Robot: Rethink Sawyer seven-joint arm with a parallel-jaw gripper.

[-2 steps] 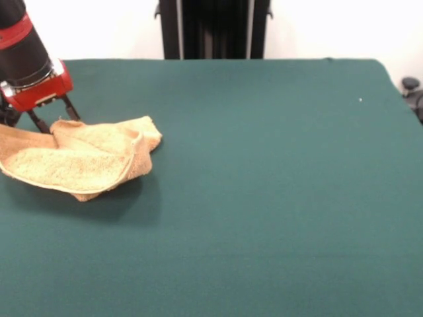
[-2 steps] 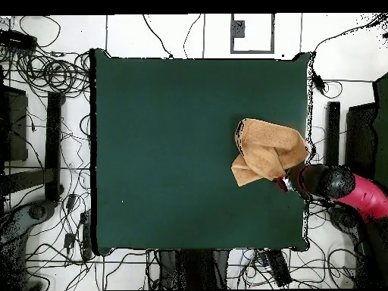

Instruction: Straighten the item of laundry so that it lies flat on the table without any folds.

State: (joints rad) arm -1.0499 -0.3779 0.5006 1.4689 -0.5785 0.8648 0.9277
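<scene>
Where folded — fingers open at towel

Towel: left corner cut off by the front view's edge.
Gripper: fingertips hidden behind the towel's far edge.
Arm: cut off at top left.

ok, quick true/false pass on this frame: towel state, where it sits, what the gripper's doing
1. The towel lies flat, no folds. False: it is crumpled, with an edge folded over.
2. The towel sits near one side edge of the table. True.
3. The gripper is at the towel's edge. True: its fingers reach down to the towel's far edge.
4. The arm hangs over the table's middle. False: it comes in at the side by the towel.
5. A second cloth lies on the table. False: only one towel.
</scene>
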